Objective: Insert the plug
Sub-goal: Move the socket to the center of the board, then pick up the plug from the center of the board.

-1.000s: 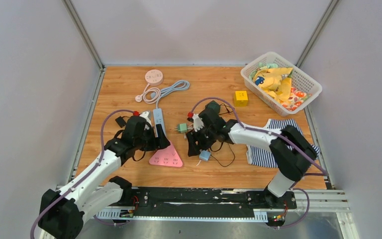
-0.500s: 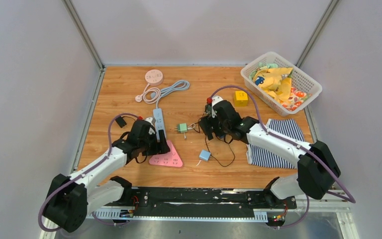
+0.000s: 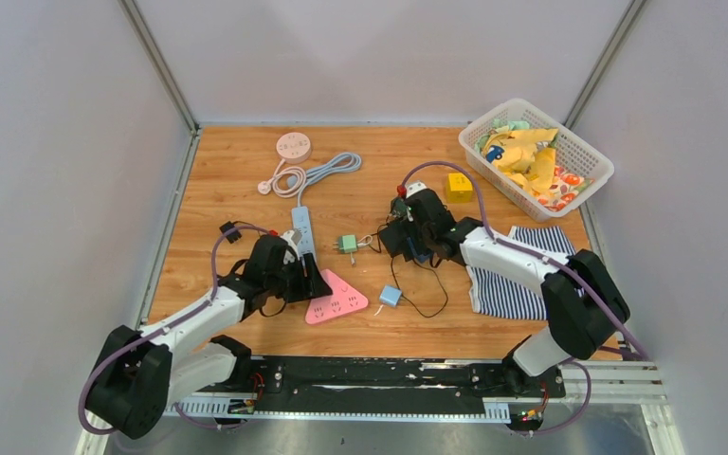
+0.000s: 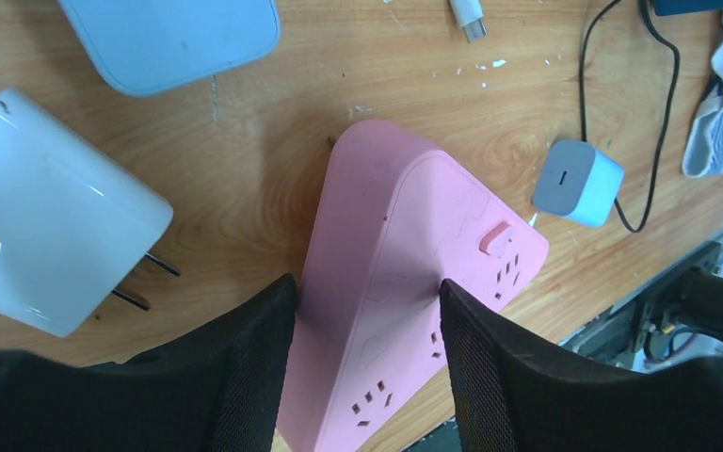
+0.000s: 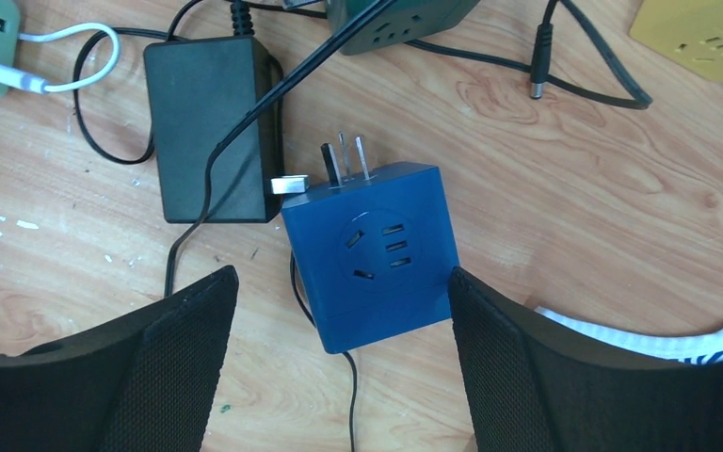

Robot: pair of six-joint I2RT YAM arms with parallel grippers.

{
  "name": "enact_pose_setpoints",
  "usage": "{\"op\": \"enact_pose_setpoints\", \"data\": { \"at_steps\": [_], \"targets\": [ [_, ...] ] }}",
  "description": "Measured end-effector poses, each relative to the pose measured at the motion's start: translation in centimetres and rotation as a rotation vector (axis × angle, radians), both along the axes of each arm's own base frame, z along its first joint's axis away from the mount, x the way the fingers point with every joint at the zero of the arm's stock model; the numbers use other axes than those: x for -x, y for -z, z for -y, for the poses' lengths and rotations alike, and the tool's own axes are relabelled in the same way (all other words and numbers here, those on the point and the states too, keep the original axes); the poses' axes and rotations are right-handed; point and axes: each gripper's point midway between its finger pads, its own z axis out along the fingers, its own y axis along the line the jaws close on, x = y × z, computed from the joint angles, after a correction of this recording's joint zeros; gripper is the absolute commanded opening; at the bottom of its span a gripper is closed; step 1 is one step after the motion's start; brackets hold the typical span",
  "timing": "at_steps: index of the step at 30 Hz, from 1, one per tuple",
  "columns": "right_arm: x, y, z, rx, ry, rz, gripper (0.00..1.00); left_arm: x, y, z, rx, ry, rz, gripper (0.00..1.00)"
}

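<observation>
Wooden table (image 3: 237, 180) holds pink power strip (image 3: 336, 301), basket (image 3: 569, 133) (white), striped cloth (image 3: 512, 289).

Lab test cell: grey panels (image 3: 57, 142) box in a wooden tabletop (image 3: 237, 171).

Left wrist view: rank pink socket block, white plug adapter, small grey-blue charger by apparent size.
1. Pink socket block, largest even though partly covered.
2. White plug adapter.
3. Small grey-blue charger, clearly smallest.
</observation>
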Motion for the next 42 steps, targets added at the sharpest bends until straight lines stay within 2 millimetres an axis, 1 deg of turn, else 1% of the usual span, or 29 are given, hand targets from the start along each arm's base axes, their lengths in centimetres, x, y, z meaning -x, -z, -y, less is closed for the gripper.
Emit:
{"op": "enact_pose_setpoints", "data": {
  "at_steps": [3,5,11,14,17,21,24,26,28,29,32,35,36,38,42],
  "targets": [
    [-0.4,0.1,0.3,0.018,0.009,0.012,0.82,0.4,-0.1,0.3,0.033,-0.003,-0.008,0.59],
    [-0.5,0.1,0.6,0.027,0.015,0.015,0.84,0.6,-0.4,0.4,0.053,-0.008,-0.006,0.62],
    [0.2,1.3,1.6,0.068,0.024,-0.039,0.86,0.0,-2.9,0.9,0.114,-0.021,0.070,0.72],
    [0.1,1.2,1.7,0.064,0.027,-0.044,0.83,-0.3,-3.6,0.8,0.122,-0.031,0.102,0.74],
    [-0.4,0.9,1.8,0.052,0.034,-0.044,0.80,-0.4,-3.8,0.7,0.120,-0.039,0.114,0.74],
    [-0.4,1.6,2.0,0.045,0.036,-0.072,0.78,-0.3,-3.7,0.6,0.115,-0.041,0.111,0.74],
    [-0.3,2.1,1.9,0.039,0.028,-0.095,0.69,-0.2,-3.8,0.5,0.114,-0.038,0.113,0.74],
    [-0.2,2.3,1.8,0.034,0.019,-0.102,0.60,-0.2,-4.1,0.5,0.113,-0.035,0.118,0.74],
    [-0.1,2.2,1.7,0.031,0.011,-0.105,0.48,-0.3,-4.7,0.5,0.112,-0.030,0.128,0.74],
    [-0.1,2.2,1.6,0.027,0.011,-0.107,0.44,-0.5,-5.2,0.6,0.110,-0.025,0.136,0.74],
    [0.3,2.0,1.6,0.020,0.007,-0.123,0.40,-1.1,-7.2,0.8,0.113,-0.010,0.175,0.74],
    [1.3,1.5,1.8,0.013,0.003,-0.153,0.38,-1.8,-9.3,1.1,0.116,0.009,0.230,0.74],
    [1.8,1.1,1.8,0.000,0.001,-0.162,0.38,-2.1,-10.0,1.1,0.117,0.014,0.249,0.74],
    [2.6,0.0,1.6,-0.035,-0.005,-0.169,0.37,-2.3,-11.0,1.2,0.115,0.023,0.276,0.74],
    [4.1,-3.0,0.8,-0.145,-0.022,-0.166,0.35,-2.7,-13.1,1.2,0.119,0.044,0.350,0.73]
  ]
}}
